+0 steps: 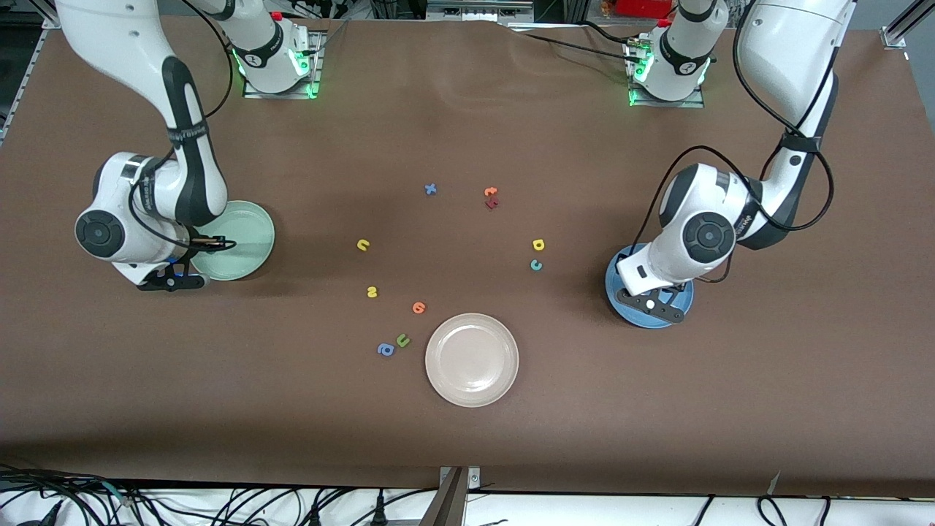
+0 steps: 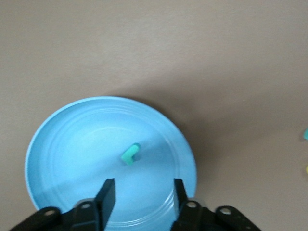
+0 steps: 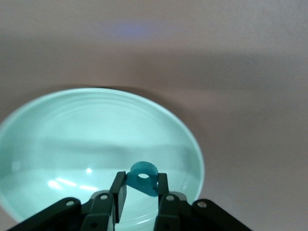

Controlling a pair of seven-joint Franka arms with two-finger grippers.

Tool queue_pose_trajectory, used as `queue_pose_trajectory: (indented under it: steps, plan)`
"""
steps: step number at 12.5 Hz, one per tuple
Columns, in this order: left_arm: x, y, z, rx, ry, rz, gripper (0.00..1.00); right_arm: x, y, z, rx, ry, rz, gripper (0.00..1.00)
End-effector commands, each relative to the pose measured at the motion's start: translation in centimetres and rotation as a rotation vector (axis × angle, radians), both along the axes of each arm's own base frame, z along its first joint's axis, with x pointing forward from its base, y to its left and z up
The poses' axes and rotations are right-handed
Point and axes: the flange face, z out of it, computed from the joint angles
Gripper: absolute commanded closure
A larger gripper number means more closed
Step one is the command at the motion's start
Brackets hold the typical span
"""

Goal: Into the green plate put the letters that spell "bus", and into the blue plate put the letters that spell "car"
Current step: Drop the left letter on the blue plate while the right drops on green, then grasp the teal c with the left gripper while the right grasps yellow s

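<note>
Directions are read as a clock face on the table centre in the front view, with 12 o'clock toward the robot bases.

**Status: two of six letters handled, one of them fully placed.**

1. "car": the teal "r" (image 2: 130, 154) lies loose in the blue plate (image 2: 72, 154) at 3 o'clock. The left gripper (image 2: 144, 185) hangs over this plate with its jaws apart and nothing between them.
2. "bus": the right gripper (image 3: 143, 182) hangs over the green plate (image 3: 72, 130) at 9 o'clock. Its jaws are clamped on the teal "b" (image 3: 143, 177). This letter is not yet set down, and no letter shows in the visible part of the plate.

**Remaining on the table:**

- Yellow "u" (image 1: 363, 245) at 9 o'clock and yellow "s" (image 1: 372, 292) at 8 o'clock, both between the centre and the green plate.
- Yellow "a" (image 1: 538, 245) and teal "c" (image 1: 536, 265) at 3 o'clock, close together, between the centre and the blue plate.

**Not to be moved:** the beige plate (image 1: 472, 359) at 6 o'clock, the green "u" (image 1: 402, 340) and the blue round letter (image 1: 385, 350) at 7 o'clock.

Judged next: drop the "b", then collect two letters per plate.
</note>
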Motion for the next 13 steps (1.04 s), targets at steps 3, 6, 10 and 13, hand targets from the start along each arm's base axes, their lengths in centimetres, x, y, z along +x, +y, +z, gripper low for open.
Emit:
queue_pose_trajectory:
  steps: [3,6,10,13]
  plan:
    - [-2.3,-7.8,0.9,0.004,-0.031,-0.025,0.00,-0.1,-0.8,-0.6,0.014,0.010,0.024,0.22]
    - [-3.9,-15.6,0.0,-0.002,-0.049,-0.081,0.00,0.2,0.3,1.6,0.036,0.009,0.009,0.01]
    - [-3.9,-17.2,-4.0,-0.034,-0.051,-0.103,0.08,0.4,6.3,5.9,0.067,-0.022,-0.082,0.01]
    - [-5.0,-18.8,-6.1,-0.041,-0.044,-0.124,0.34,0.2,14.9,6.5,0.057,-0.055,-0.184,0.01]
